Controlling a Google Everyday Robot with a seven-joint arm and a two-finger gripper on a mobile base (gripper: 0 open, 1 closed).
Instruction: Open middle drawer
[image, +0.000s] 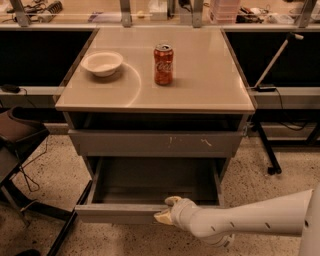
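The middle drawer (117, 212) is a wide shallow grey drawer with a plain front. It stands pulled far out from the cabinet and its dark grey inside (155, 182) shows empty. My gripper (167, 209) is at the drawer's front rim, right of its middle. One yellowish fingertip (173, 201) is inside the rim and the other is on the outer face, opening to release the front panel. My white arm (250, 220) reaches in from the lower right.
Above is a grey drawer front with white scuff marks (155, 143), slightly out. On the cabinet top (210, 85) stand a red soda can (163, 64) and a white bowl (102, 63). A dark chair (17, 145) is at left and a stand's leg (265, 150) at right.
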